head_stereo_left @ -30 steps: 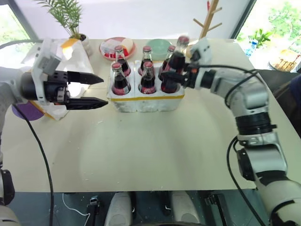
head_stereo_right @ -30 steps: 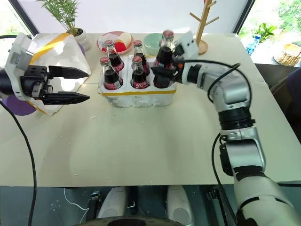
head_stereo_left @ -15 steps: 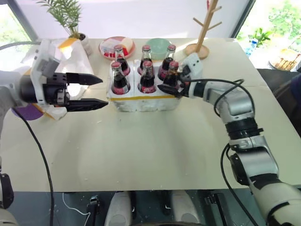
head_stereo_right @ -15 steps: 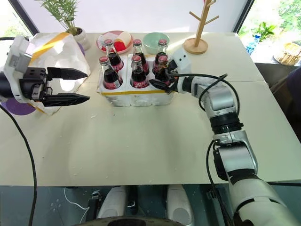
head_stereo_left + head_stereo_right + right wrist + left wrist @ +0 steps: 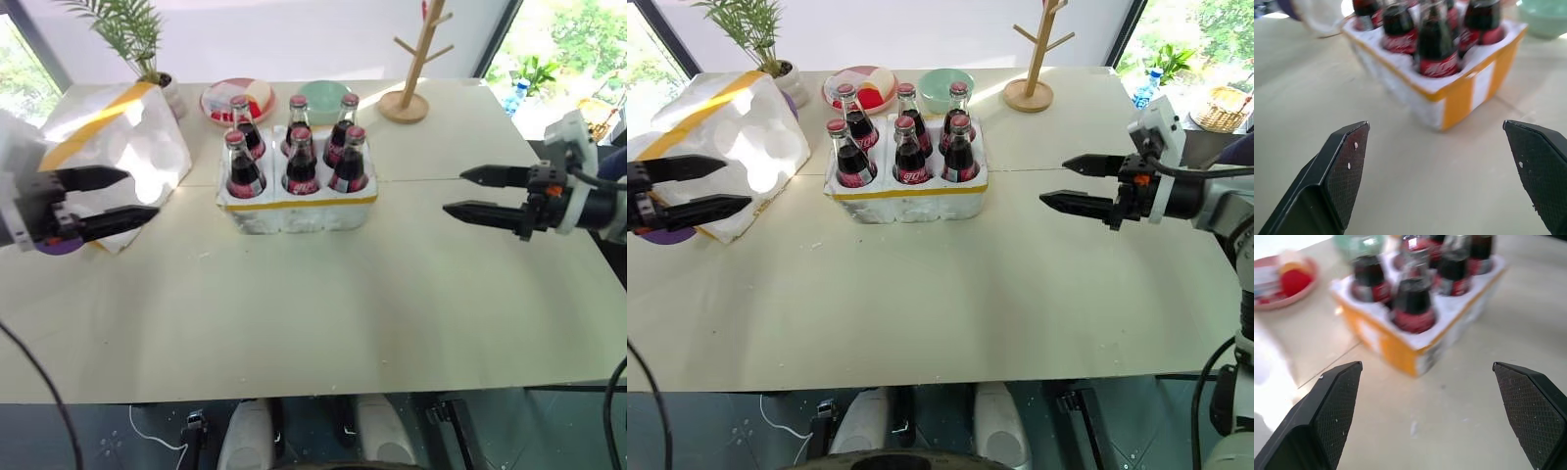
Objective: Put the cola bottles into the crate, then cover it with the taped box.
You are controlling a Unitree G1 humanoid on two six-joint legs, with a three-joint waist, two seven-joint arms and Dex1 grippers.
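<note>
A pale tabletop (image 5: 313,313) stretches away from the viewer, bare in its near half. At mid-depth two robot grippers hang above it, one at each side, both pointing inward toward the middle. The left gripper (image 5: 108,201) sits at the left edge with its two black fingers spread apart and nothing between them. The right gripper (image 5: 478,193) sits at the right edge, fingers likewise spread wide and holding nothing. Between them and a little farther back stands the crate (image 5: 297,201), a low white foam tray with a yellow band around its rim. All six cola bottles (image 5: 299,162) stand upright in its wells, in two rows of three, red caps up. To the left of the crate, just behind the left gripper, the taped box (image 5: 118,142) rests on the table, white with a yellow band across it, apart from the crate. Along the far edge are a potted plant (image 5: 127,39), a pink plate of food (image 5: 235,98), a green bowl (image 5: 323,95) and a wooden branching stand (image 5: 411,69).
</note>
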